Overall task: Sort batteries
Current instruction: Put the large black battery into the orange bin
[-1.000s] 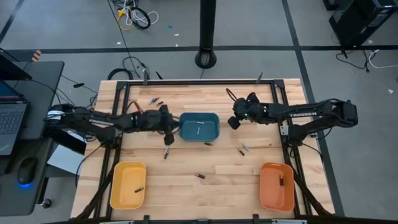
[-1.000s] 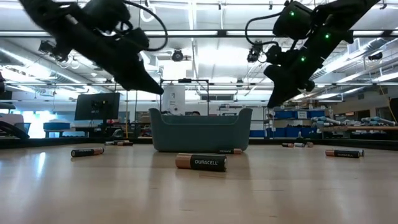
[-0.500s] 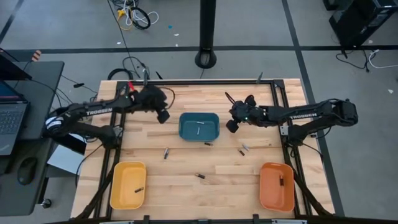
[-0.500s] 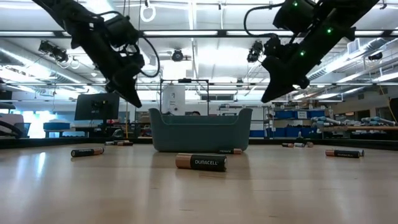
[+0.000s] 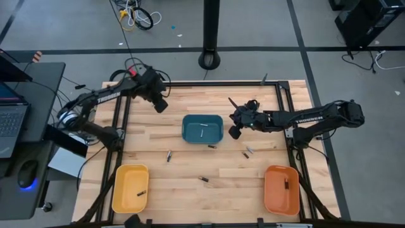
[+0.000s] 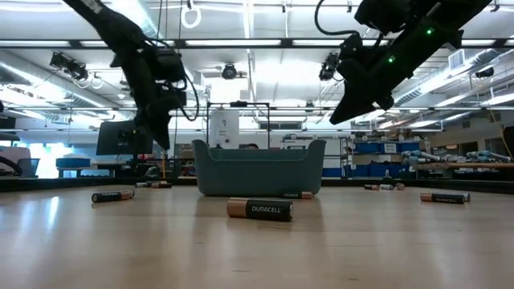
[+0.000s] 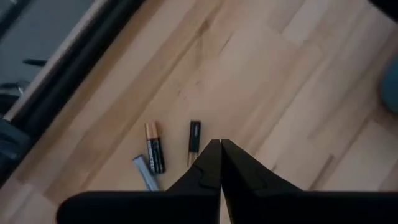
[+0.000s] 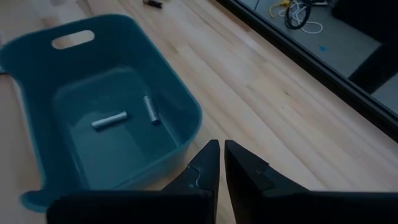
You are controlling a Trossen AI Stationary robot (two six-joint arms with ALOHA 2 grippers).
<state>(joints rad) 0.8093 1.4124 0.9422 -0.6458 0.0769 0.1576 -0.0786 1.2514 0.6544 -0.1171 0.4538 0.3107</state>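
Several batteries lie on their sides on the wooden table: three small ones (image 7: 194, 138) just below my left gripper (image 7: 219, 148), one (image 5: 169, 155) near the middle, one (image 5: 204, 179) toward the near edge, and two (image 5: 247, 152) right of the teal bin (image 5: 202, 130). Inside the bin lie two more (image 8: 110, 120). My left gripper (image 5: 161, 107) hangs shut over the table's far left part, pointing steeply down, clear of the wood. At the bin's right end my right gripper (image 5: 233, 131) hovers shut, with nothing between its fingers (image 8: 221, 149).
A yellow tray (image 5: 130, 189) with one battery stands at the near left, and an orange tray (image 5: 281, 190) with one battery at the near right. A black frame rail (image 7: 74, 74) runs along the table's edge close to my left gripper. Bare wood lies between the trays.
My left gripper has swung from beside the teal bin's left end toward the table's far left corner, sinking a little and tipping to point more steeply down; it stays shut. My right gripper has shifted slightly toward the near edge beside the bin.
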